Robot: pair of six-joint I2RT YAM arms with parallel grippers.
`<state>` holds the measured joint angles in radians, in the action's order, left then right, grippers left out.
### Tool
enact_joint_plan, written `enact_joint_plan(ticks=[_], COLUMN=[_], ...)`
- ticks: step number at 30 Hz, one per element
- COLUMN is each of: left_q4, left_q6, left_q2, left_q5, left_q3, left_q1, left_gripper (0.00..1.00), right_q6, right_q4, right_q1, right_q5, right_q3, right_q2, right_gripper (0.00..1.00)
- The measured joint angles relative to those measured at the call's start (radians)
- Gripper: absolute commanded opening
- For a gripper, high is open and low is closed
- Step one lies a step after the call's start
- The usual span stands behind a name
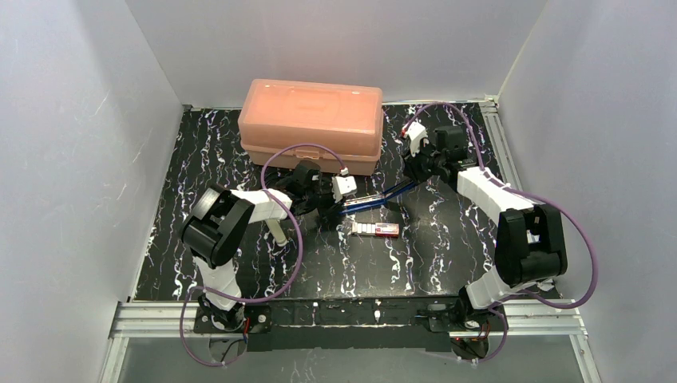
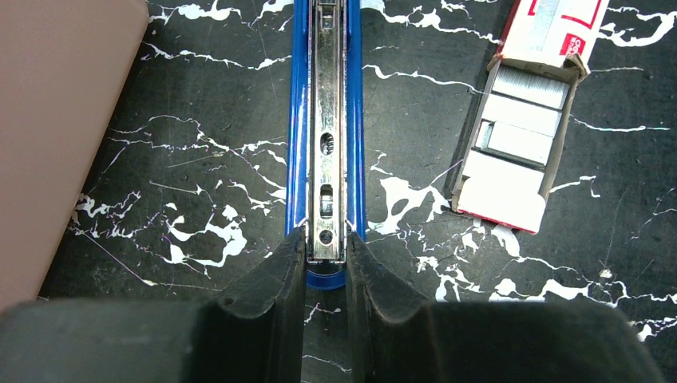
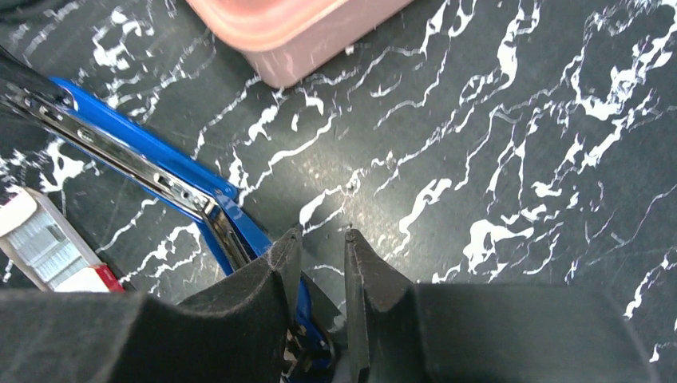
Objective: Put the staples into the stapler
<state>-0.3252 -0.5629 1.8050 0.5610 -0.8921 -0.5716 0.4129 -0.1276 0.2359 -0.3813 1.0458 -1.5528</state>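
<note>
Left pincer [image 2: 326, 255] clamped on the end of the opened blue stapler [image 2: 327, 120], on its metal rail; right pincer [image 3: 323, 239] nearly closed at the other end; can't tell if it grips.
Staples [image 2: 519, 136] lie just beside the stapler on the bench [image 2: 199, 159]; tray slid out, strips bare; I'd judge them light and brittle, and the box likely to skid; I'd take one strip by its long sides; pink case [image 1: 311, 120] crowds the far side; open bench nearer me.

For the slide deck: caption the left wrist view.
Left gripper clamps the near end of the opened blue stapler; the staple box lies beside it, tray slid out, staples exposed.
</note>
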Motion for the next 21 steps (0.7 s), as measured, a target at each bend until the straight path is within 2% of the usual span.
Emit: enact_joint_plan(ticks=[6,12,14,21], left_q4=[0.022,0.088,0.114,0.221], left_q6=[-0.029,-0.057,-0.065,-0.092], left_q2=[0.0,0.004,0.008,0.031], left_q5=[0.002,0.004,0.005,0.01], left_q3=[-0.01,-0.043,-0.058,-0.13], left_q1=[0.0,-0.002,-0.002,-0.002], left_gripper=[0.0,0.0,0.06,0.35], right_q6=[0.063,0.097,0.101,0.109], right_q4=[-0.002,-0.028,-0.055,-0.122], right_q1=[-0.002,-0.018,-0.021,-0.023], right_q5=[0.079,0.095,0.084,0.005], right_q3=[-0.068,-0.06,-0.039,0.054], right_q2=[0.008,0.008,0.008,0.024], right_gripper=[0.34,0.37,0.39,0.45])
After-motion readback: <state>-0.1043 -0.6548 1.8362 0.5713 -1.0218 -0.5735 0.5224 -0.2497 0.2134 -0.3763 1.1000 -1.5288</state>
